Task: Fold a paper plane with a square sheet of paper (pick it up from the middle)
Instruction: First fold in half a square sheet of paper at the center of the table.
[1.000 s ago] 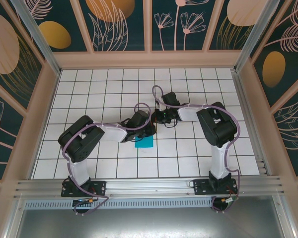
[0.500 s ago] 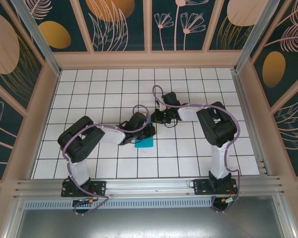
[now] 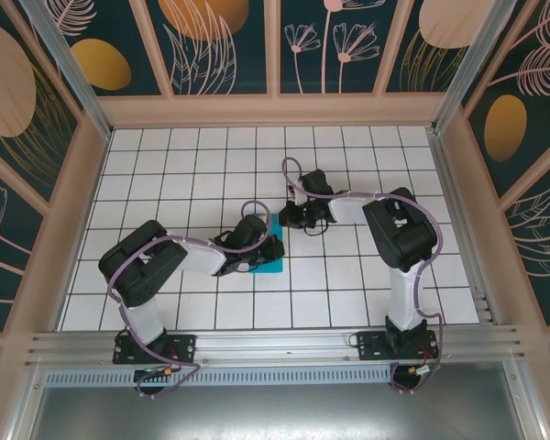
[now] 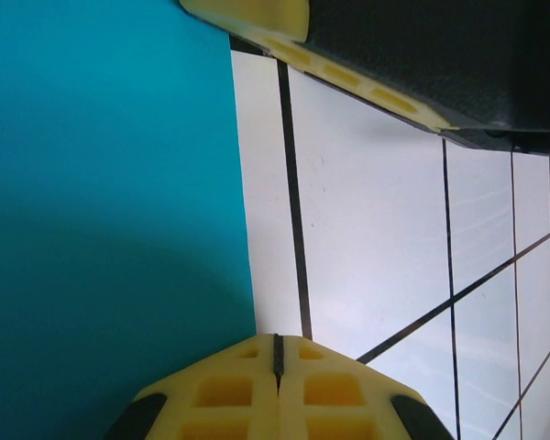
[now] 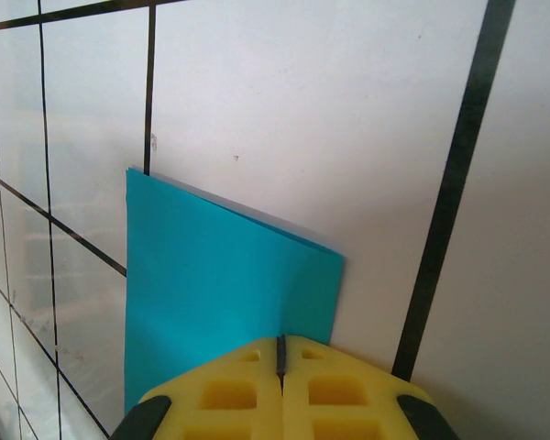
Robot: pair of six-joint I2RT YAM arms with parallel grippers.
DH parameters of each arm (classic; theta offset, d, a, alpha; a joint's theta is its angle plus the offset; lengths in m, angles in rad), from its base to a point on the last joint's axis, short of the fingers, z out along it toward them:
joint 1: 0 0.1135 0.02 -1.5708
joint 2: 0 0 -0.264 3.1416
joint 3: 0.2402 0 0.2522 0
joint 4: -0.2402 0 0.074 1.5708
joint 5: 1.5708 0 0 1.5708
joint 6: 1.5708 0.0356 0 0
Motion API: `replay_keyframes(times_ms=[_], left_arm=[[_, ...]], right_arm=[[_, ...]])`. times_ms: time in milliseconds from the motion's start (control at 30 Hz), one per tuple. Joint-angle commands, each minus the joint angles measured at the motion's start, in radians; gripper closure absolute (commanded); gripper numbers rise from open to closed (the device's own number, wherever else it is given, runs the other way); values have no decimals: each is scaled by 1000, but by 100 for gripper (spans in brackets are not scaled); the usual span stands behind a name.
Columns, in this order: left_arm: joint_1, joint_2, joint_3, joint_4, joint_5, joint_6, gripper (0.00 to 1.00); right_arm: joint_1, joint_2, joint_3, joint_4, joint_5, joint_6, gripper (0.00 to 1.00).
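Both arms meet mid-tabletop (image 3: 367,284) over the square sheet of paper (image 3: 273,264). It lies flat near the centre and is already doubled: the right wrist view shows two layers along one edge. Left gripper (image 4: 277,357): jaws closed on nothing, tips low at the sheet's side edge, likely there to press a crease flat. Right gripper (image 5: 280,357): jaws closed too, carrying nothing, tips at the sheet's far end, probably pinning it so it can't slide. No dart shape yet, so I'd call this early folding.
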Motion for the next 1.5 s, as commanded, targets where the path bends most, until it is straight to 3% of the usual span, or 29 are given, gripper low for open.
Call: replay_keyframes(times_ms=[0, 667, 1467], left_arm=[[-28, -12, -32, -59, 32, -14, 100], [-102, -74, -84, -132, 19, -4, 100], [-129, -117, -72, -203, 40, 59, 100]], right_arm=[[-1, 74, -12, -72, 60, 9, 100], [-1, 84, -16, -67, 60, 7, 100], [-1, 84, -43, -48, 60, 9, 100]])
